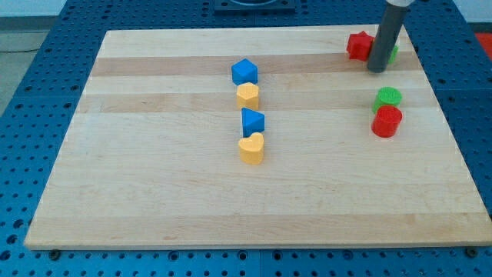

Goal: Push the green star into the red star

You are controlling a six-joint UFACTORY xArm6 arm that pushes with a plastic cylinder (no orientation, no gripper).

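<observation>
Eight blocks: two blue, two yellow mid-board; green cylinder (388, 97), red cylinder (387, 121) right edge. Top-right corner: my tip (377, 70) between red star (359, 45) and green star (393, 52). No gripper fitted.

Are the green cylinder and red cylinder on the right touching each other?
Touching. The camera view shows the green cylinder pressed against the red cylinder below it, no board between.

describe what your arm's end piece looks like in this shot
A straight, smooth dark grey rod, round in section, running out of the view's top. No cables, markings or sleeves show on it. My tip is plain and blunt, the same dark colour as the rest.
</observation>
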